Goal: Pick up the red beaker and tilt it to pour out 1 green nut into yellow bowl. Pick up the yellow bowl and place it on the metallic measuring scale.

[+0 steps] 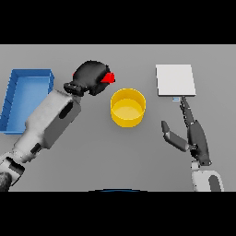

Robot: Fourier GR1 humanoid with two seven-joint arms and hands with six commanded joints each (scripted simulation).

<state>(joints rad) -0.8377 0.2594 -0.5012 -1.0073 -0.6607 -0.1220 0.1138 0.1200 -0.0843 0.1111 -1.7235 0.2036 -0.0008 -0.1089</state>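
Item 1, red beaker (108,77): only a small wedge of bright red is showing, poking out from the right side of the left robot hand (91,77). The rest of the vessel is lying hidden inside the grasp, so its shape, its tilt and its contents cannot be told. It is sitting above the table (92,161), up and to the left of the yellow bowl, with a narrow gap between the two.

Item 2, yellow bowl (128,107): a round, straight-walled bowl in plain yellow, standing upright near the middle of the table. Its interior is looking a paler yellow than the rim and outer wall; no nut can be made out inside.

Item 3, metallic measuring scale (175,79): a flat, pale grey square plate lying to the right of the bowl and well apart from it, with a small tab showing at its near edge. Nothing is resting on it.

Item 4, left robot hand: dark, its fingers curling tightly round the beaker; its white and grey arm is reaching in from the lower left.

Item 5, right robot hand (193,133): dark, lying low over the table below the scale, fingers stretched straight toward the plate's near edge, thumb spreading off to the left, holding nothing.

Item 6, blue tray (14,92): a rectangular open bin sitting at the far left of the table, partly covered by the left arm.
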